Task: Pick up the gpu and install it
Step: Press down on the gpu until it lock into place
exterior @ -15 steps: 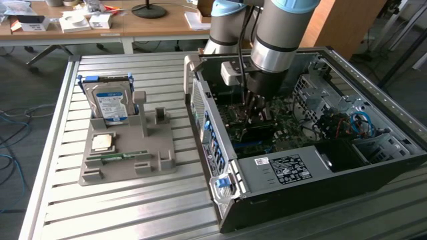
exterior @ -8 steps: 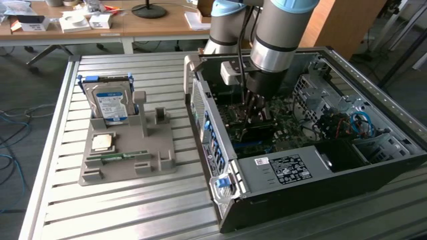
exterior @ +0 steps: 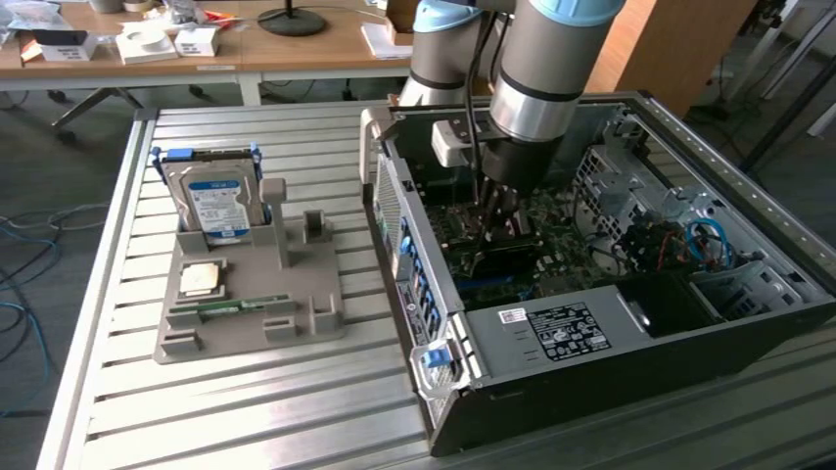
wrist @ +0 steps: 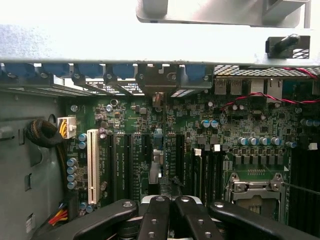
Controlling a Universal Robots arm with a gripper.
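Robotics lab or workshop: slatted aluminium desk point(exterior: 261, 392), open PC case point(exterior: 614, 323), grey parts fixture point(exterior: 249, 304), loose blue cables point(exterior: 20, 245) on floor, cluttered wooden tables point(exterior: 301, 49) behind.

So the open PC case point(exterior: 588, 323) sits on a slatted metal table point(exterior: 235, 411), and everything else kinda arranges around it. Off the case toward the exterior view's left there's a grey parts holder point(exterior: 249, 304), apart from the case. A silver hard drive point(exterior: 215, 206) with a blue-white label stands upright at the holder's far end, a CPU chip point(exterior: 199, 279) lies flat nearer the front, and a narrow green memory stick point(exterior: 235, 307) sits just in front of that. Inside the case: green motherboard point(wrist: 240, 125), a white expansion slot point(wrist: 92, 165), an empty CPU socket point(wrist: 255, 187), blue cables point(exterior: 706, 240). Behind the case, a wooden desk point(exterior: 301, 49) with small boxes.
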